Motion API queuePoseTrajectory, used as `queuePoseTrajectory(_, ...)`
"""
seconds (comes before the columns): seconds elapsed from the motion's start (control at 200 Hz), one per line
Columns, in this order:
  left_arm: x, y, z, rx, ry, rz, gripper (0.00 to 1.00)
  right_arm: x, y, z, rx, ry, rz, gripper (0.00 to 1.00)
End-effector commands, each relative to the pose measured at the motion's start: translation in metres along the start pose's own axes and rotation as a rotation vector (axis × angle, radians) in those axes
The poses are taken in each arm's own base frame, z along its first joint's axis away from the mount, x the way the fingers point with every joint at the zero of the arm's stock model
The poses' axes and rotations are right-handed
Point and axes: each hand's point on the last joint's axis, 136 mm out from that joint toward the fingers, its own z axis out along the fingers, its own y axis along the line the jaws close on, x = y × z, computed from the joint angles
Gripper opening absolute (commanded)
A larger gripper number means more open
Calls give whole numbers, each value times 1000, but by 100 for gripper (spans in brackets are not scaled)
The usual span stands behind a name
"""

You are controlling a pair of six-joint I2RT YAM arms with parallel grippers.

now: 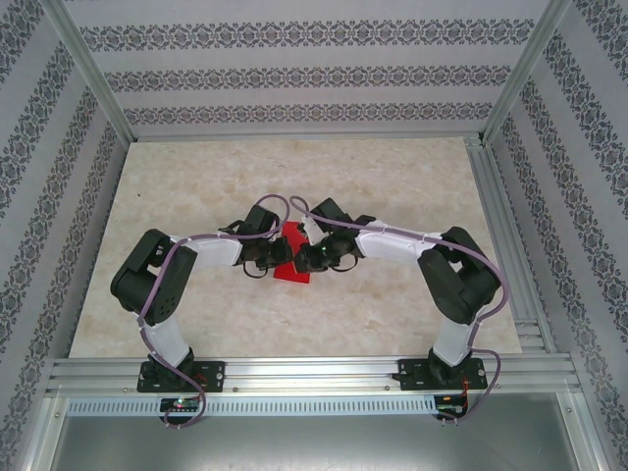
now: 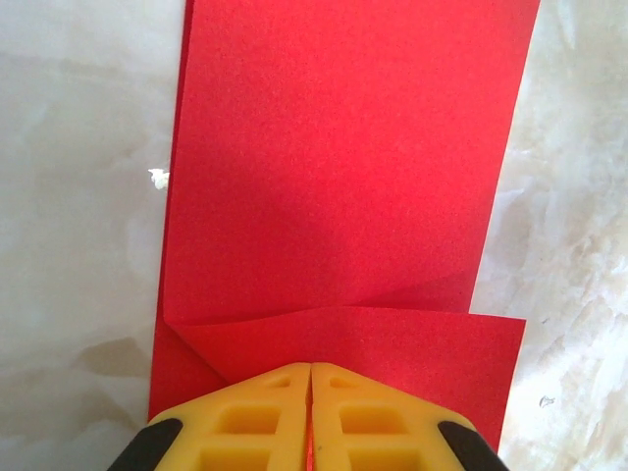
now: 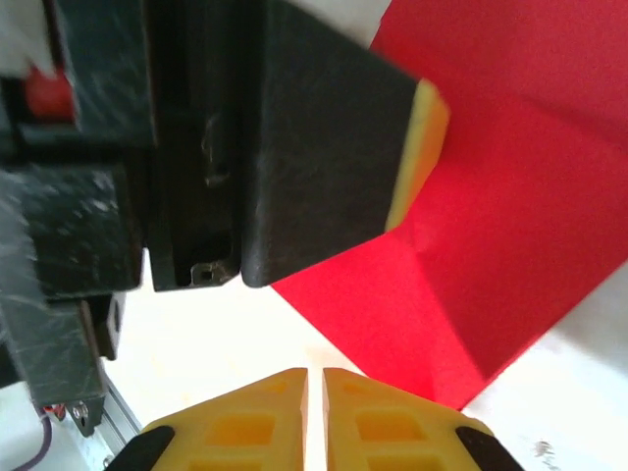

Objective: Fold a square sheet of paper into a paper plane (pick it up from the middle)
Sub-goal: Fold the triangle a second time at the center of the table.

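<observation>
Left gripper (image 2: 310,368) jaws press down on the red paper (image 2: 343,177). Right gripper (image 3: 315,373) jaws slightly open, empty. A sideways pull could tear the paper or skew the crease.

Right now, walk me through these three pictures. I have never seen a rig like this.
This is a robot with two jointed arms bolted to the near edge of a marble-look table. The overhead picture looks down from behind them: left arm and right arm, meeting over a partly folded red paper. The other two pictures come from a camera on each wrist, looking past that arm's yellow jaws. In the left wrist picture the jaws are shut with a sliver of red between them, and they seem to press down on the folded paper. In the right wrist picture the jaws are slightly open beside the paper's corner, with nothing between them.
</observation>
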Motion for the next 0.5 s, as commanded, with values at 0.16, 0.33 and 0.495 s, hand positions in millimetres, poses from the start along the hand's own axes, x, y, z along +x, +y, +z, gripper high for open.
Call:
queuePoseTrajectory(0.16, 21, 33, 9, -108, 33, -44, 10, 2, -20, 20, 52, 41, 25, 12)
queuePoseTrajectory(0.33, 21, 31, 8, -91, 31, -45, 10, 8, -28, 28, 66, 65, 48, 12)
queuePoseTrajectory(0.495, 22, 28, 6, -77, 26, -41, 10, 6, -25, 25, 47, 57, 56, 12)
